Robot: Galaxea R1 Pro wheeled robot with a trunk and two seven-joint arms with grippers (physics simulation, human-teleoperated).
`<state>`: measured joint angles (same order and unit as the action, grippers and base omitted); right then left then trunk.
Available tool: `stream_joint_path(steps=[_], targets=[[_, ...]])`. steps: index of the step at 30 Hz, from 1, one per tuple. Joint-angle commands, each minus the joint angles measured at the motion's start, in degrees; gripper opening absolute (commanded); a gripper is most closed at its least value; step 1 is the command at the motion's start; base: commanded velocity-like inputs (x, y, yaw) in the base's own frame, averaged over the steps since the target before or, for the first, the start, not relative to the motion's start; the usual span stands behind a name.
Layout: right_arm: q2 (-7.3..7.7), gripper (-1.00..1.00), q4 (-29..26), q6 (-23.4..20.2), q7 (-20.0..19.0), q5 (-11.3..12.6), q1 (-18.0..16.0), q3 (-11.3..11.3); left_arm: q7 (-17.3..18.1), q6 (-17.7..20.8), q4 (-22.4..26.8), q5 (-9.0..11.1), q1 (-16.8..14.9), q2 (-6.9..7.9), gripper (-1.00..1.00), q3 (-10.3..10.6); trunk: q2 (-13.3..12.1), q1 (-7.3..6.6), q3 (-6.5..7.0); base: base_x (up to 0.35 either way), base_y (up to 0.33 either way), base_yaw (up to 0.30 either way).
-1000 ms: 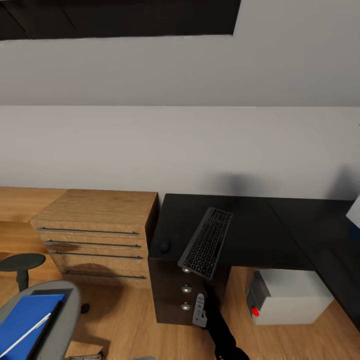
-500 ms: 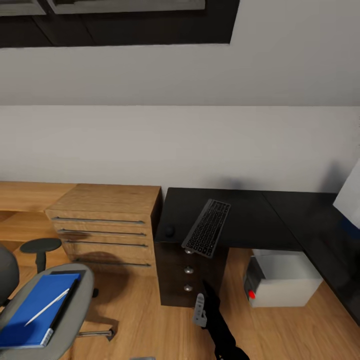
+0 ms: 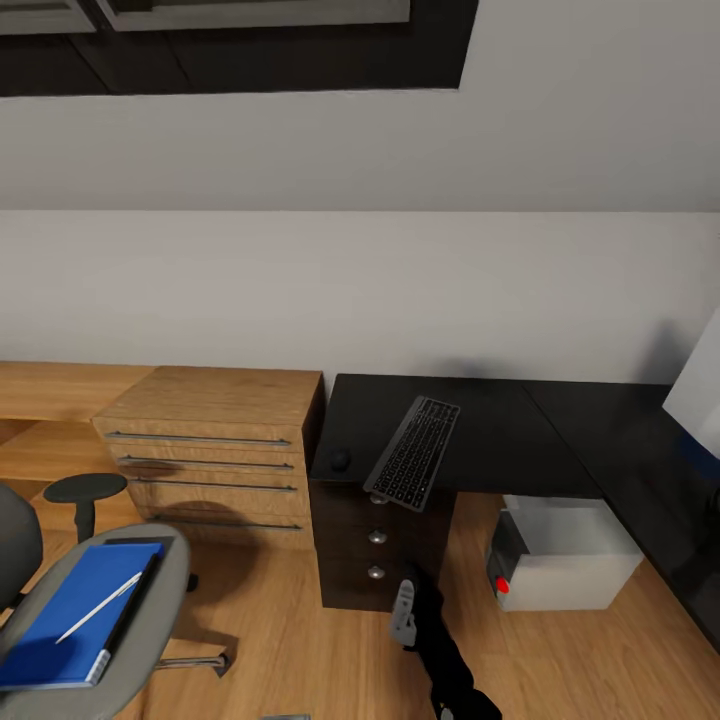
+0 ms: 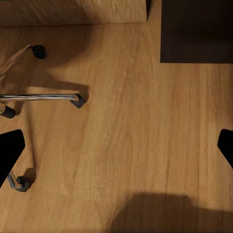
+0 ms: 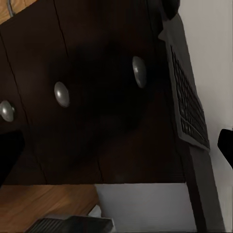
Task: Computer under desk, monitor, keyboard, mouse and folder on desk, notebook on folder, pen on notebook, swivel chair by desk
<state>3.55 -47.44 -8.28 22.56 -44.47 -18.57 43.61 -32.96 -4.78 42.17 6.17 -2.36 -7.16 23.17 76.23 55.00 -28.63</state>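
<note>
Your right gripper hung low in front of the black drawer unit, just short of its round silver knobs, with its fingers spread wide apart and nothing between them; in the right wrist view the two dark fingertips sat at opposite edges with the drawer fronts between them. Above and just beyond that gripper, the keyboard lay slantwise on the desk, its near end jutting out over the desk's front edge above the drawers. The mouse sat on the desk just to the left of the keyboard, close beside it but apart. To the right of your right gripper and a little farther back, the computer stood on the floor under the desk, its red dot facing you. Well off to the gripper's left, the swivel chair stood apart from the desk, in front of the light-wood drawer chest; on its seat lay the folder, with the notebook showing as a dark edge along its right side and the pen lying across the blue cover. Your left gripper also stood open over bare plank floor, fingertips far apart, with the chair's metal star base beside it.
</note>
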Motion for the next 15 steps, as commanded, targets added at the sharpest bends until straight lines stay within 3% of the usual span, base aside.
stream_joint_path(steps=[1,7,8,11,15], targets=[[-0.61,1.00,0.2,0.9,0.3,1.5,-0.1,-1.1,-0.3,-0.4,-0.1,0.6,-0.1,0.01,1.00,0.3,0.0,0.00,-0.06,-0.003,0.000,0.000],[-3.58,1.00,2.8,6.2,1.4,10.4,-0.1,-5.4,-0.3,-0.4,-0.1,0.6,-0.1,-0.03,1.00,0.3,0.0,0.00,-0.06,-0.001,0.000,0.000],[-4.17,1.00,3.8,7.8,2.2,14.1,-0.1,-7.6,-0.3,-0.4,-0.1,0.7,-0.1,-0.03,1.00,0.3,0.0,0.00,-0.06,0.000,0.000,0.000],[-4.60,1.00,4.9,11.1,3.1,20.3,-0.1,-11.0,-0.3,-0.4,-0.1,0.7,-0.1,-0.01,1.00,0.3,0.0,0.00,-0.06,0.000,0.000,0.000],[-4.69,1.00,7.1,17.6,3.6,29.9,-0.1,-13.8,-0.3,-0.4,-0.2,0.6,0.0,-0.03,1.00,0.3,0.0,0.00,-0.06,0.000,0.000,0.000]])
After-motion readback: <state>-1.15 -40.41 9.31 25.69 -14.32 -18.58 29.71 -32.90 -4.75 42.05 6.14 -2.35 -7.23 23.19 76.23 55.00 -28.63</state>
